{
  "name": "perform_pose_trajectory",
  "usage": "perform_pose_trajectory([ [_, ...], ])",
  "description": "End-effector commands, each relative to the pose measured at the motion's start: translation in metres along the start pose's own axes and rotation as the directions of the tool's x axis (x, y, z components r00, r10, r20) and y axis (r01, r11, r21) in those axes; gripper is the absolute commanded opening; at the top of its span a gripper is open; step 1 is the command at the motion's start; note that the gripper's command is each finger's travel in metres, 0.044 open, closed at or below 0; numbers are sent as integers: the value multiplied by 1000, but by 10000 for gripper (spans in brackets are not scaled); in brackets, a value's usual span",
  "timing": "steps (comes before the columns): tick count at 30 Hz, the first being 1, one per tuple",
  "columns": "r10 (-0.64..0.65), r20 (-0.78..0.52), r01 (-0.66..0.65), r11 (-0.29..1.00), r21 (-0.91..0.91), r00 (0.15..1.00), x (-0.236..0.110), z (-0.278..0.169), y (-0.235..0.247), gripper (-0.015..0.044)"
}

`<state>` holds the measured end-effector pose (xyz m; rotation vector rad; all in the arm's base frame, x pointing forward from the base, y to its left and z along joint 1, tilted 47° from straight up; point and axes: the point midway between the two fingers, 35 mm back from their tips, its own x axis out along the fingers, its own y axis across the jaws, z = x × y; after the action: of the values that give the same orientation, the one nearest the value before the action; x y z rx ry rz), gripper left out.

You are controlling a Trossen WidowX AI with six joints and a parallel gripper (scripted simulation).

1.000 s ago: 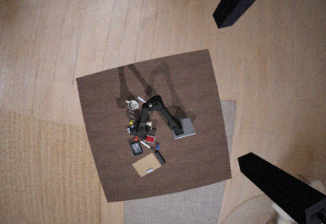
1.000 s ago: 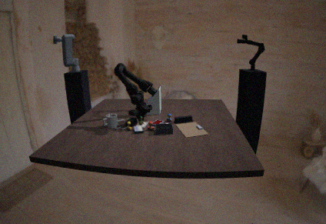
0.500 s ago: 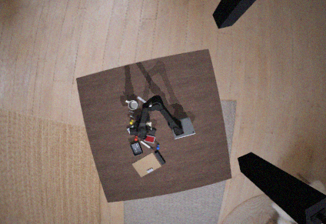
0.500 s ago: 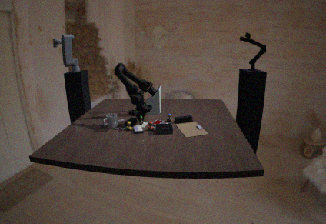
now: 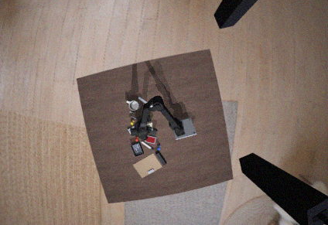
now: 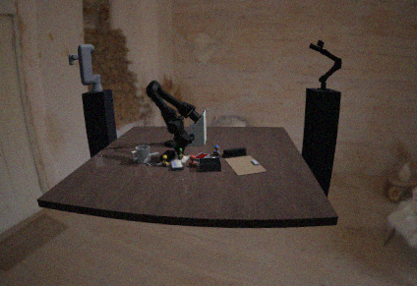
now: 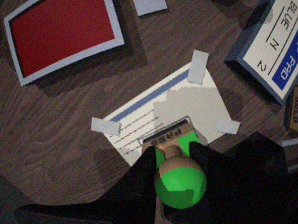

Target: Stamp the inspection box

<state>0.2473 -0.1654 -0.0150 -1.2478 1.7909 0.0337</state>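
The fingers gripped the green-knobbed PASS stamp (image 7: 178, 177) over the taped card (image 7: 162, 117). Printing appeared in hand; next, lift straight, then return the stamp to the desk (image 7: 60, 129).

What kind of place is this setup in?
Probably an inspection or quality-check bench in a plain room: a taped-down card under a green-knobbed stamp in the gripper, a red ink pad, and robot arms on black pillars beside the dark table.

Stamp knob (image 7: 180, 183) glossy green; card (image 7: 166, 116) matt paper; table (image 7: 60, 123) wood-grained
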Motion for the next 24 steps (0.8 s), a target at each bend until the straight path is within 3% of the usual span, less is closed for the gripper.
perform_pose_trajectory([
  [1,1,-3,-1,1000,2,1000,1,-1,0,0],
  [24,1,-3,-1,1000,2,1000,-6,0,0,0],
])
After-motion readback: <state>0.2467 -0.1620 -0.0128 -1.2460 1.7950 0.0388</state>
